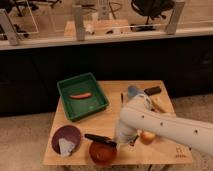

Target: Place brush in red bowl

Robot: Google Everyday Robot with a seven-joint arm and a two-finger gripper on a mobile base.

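The brush [100, 139] is a slender black stick lying nearly level over the far rim of the red bowl [102, 153], which stands at the table's front edge. My gripper [120, 142] hangs from the white arm [165, 127] just right of the bowl and is shut on the brush's right end. The brush's other end points left, toward the maroon plate. The fingers are mostly hidden behind the wrist.
A green tray [82, 96] holding an orange-red piece [80, 95] sits at the back left. A maroon plate [66, 138] with a white piece [65, 147] lies left of the bowl. A yellowish fruit [148, 136], a blue cup [133, 91], a fork [121, 98] and a dark block [152, 90] lie to the right.
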